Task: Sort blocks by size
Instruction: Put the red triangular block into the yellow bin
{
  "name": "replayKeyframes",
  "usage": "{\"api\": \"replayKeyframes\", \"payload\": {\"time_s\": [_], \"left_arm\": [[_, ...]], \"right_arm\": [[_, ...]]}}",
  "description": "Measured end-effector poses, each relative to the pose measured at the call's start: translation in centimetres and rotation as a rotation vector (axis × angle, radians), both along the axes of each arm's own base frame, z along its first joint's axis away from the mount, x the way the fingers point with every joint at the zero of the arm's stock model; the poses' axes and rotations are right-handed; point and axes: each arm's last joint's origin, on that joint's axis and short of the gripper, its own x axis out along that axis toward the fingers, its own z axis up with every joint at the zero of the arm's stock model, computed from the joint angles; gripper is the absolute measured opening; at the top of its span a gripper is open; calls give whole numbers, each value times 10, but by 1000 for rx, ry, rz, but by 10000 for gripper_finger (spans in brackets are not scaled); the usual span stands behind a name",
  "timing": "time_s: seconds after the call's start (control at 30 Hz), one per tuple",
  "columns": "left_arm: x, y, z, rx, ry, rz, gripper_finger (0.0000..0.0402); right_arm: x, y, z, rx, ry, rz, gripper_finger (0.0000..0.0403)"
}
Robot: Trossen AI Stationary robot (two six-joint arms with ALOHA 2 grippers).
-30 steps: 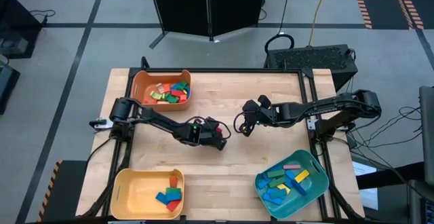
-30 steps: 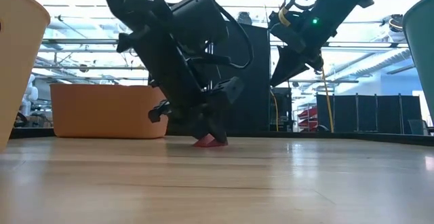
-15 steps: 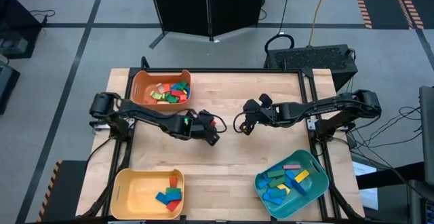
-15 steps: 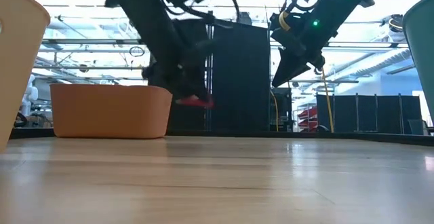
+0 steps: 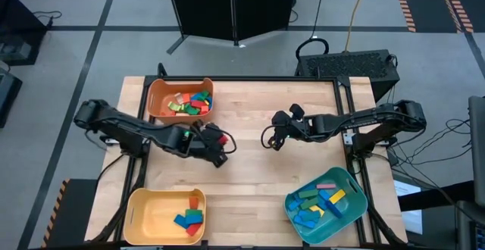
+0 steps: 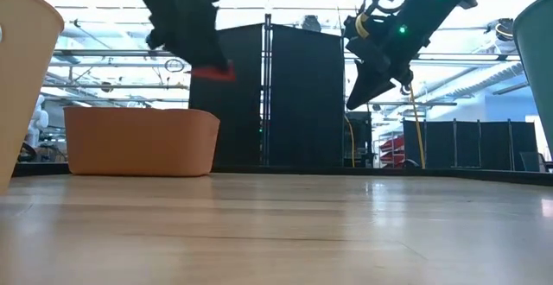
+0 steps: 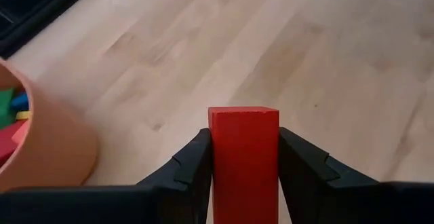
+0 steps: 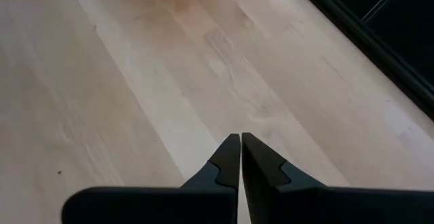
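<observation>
A red block [image 7: 244, 153] hangs in the air over the middle left of the wooden table [image 5: 258, 106], with my left gripper [image 5: 219, 142] shut on it; in the low view the red block [image 6: 213, 72] is above the orange bin's rim. My right gripper [image 5: 267, 142] hangs shut and empty over the table's middle, with bare wood beneath its fingertips [image 8: 240, 137]. More blocks lie in the orange bin [image 5: 155, 91] at the far left, the yellow bin [image 5: 144, 216] at the near left and the teal bin [image 5: 350, 204] at the near right. My left gripper pinches the red block by two opposite long sides [image 7: 215, 157] between its two fingers [image 7: 192, 164]. The fingers slant down toward the table and lie along the block, whose free end sticks out past their tips. The block is lifted clear of the table.
The orange bin [image 7: 41, 149] stands just beside the left gripper, toward the table's far left corner. Bare wood lies between the two grippers and across the table's middle. Dark frame rails run along the table's edges.
My left gripper has risen from the table with the red block and gone toward the table's left edge, nearer the orange bin, rolling a little. The block, on the table a second ago, is now lifted clear, above the bin's rim in the low view.
</observation>
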Motion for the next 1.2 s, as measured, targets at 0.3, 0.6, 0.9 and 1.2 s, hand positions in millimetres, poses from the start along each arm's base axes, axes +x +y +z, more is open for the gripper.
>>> {"api": "replayKeyframes", "payload": {"time_s": [0.3, 0.6, 0.9, 1.2], "left_arm": [[-37, -16, 23, 18, 49, -97, 132], [-57, -39, 28, 74, 113, -268, 132], [-69, -64, 28, 101, 135, -454, 132], [-80, -75, 11, 6, 214, -558, 132]], "right_arm": [[0, 0, 0, -8, 1, 8, 0], [-11, 2, 21, -14, -80, 10, 0], [-26, 20, 43, -70, -162, 22, 0], [-35, 34, 54, -99, -213, 47, 0]]}}
